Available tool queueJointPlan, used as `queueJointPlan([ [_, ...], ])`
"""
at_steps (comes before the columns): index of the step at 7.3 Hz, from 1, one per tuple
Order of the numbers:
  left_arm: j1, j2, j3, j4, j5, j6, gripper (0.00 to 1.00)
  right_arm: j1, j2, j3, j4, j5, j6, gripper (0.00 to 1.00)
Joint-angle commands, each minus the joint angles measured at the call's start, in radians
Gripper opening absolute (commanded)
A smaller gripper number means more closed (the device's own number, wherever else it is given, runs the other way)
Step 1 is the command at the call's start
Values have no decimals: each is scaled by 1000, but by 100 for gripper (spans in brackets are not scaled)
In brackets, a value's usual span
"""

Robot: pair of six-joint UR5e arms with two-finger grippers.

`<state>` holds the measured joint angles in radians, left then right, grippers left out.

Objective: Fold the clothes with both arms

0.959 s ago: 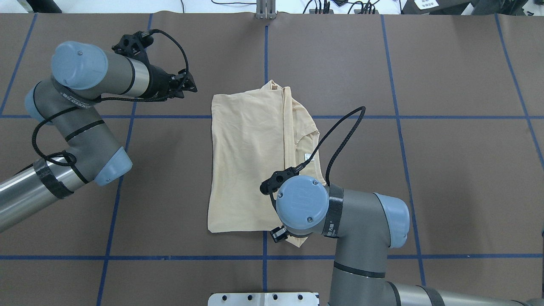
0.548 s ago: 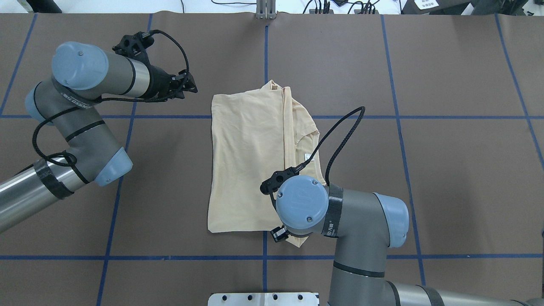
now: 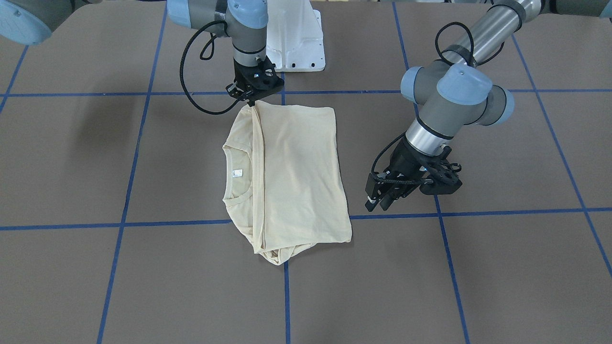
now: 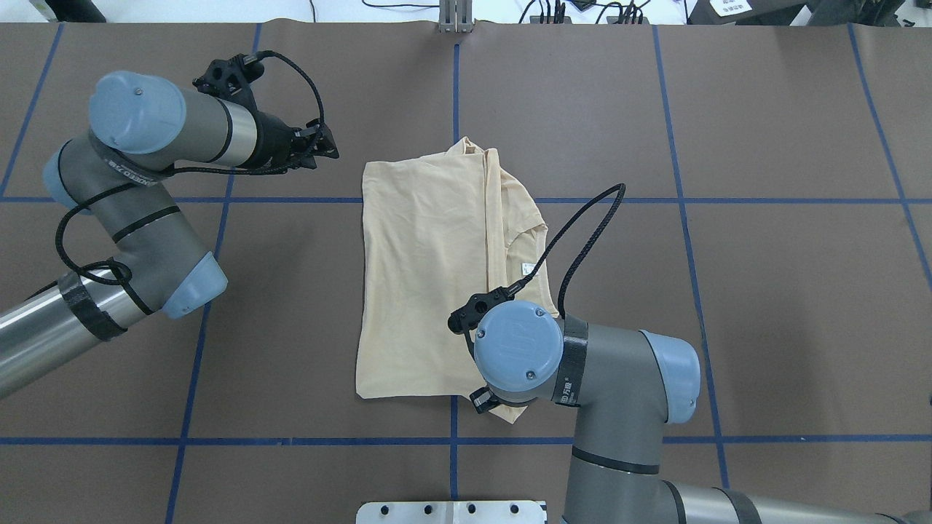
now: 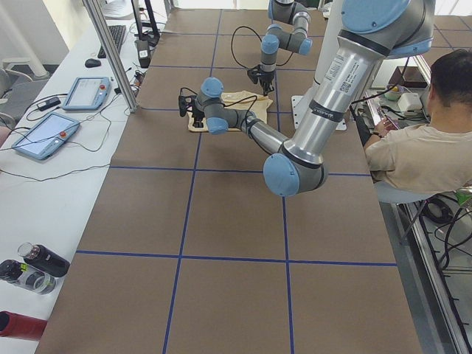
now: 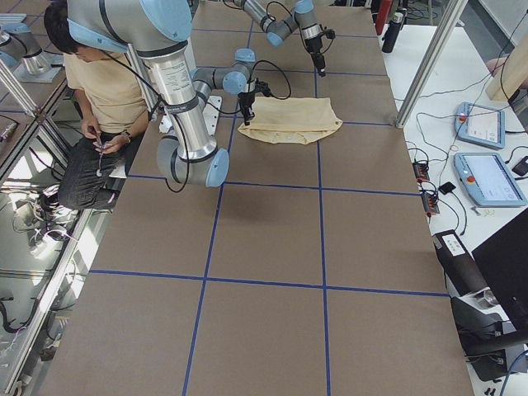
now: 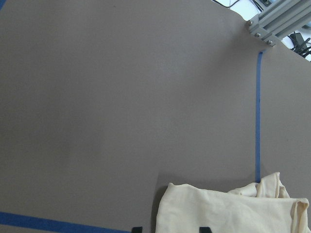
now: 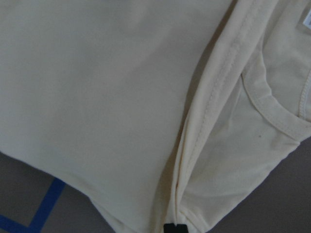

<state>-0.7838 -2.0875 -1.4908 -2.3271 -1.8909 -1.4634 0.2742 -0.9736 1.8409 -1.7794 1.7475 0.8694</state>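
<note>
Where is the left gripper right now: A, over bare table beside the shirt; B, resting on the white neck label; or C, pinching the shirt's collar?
A: the left gripper hangs over the brown table, clear of the T-shirt and its edge.

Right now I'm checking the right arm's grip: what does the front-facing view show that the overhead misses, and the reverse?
Front-facing only: the right gripper at a corner of the T-shirt; overhead, a joint cap mostly hides it. Overhead only: cables beyond the table's far edge. Both: the folded T-shirt, its neck label, the left gripper off the cloth.
</note>
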Motion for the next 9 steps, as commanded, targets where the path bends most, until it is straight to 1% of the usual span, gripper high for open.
queueJointPlan([
  [1,0,0,-2,0,-1,0,49,20,-5,15,-12,15,-1,0],
  [2,0,0,-2,0,-1,-5,49,28,-13,43,-76,26,-3,0],
  [3,0,0,-2,0,1,-6,49,-1,-42,47,-84,14,16,0],
  [4,0,0,-2,0,1,-8,49,-28,-40,38,-80,10,110,0],
  [5,0,0,-3,0,1,-8,49,-32,-33,40,-78,13,164,0],
  [7,0,0,-3,0,1,-8,49,-12,-33,38,-80,17,165,0],
  [8,0,1,-3,0,3,-8,49,11,-34,37,-80,18,164,7],
  [9,0,1,-2,0,3,-8,49,25,-34,38,-80,18,166,26],
])
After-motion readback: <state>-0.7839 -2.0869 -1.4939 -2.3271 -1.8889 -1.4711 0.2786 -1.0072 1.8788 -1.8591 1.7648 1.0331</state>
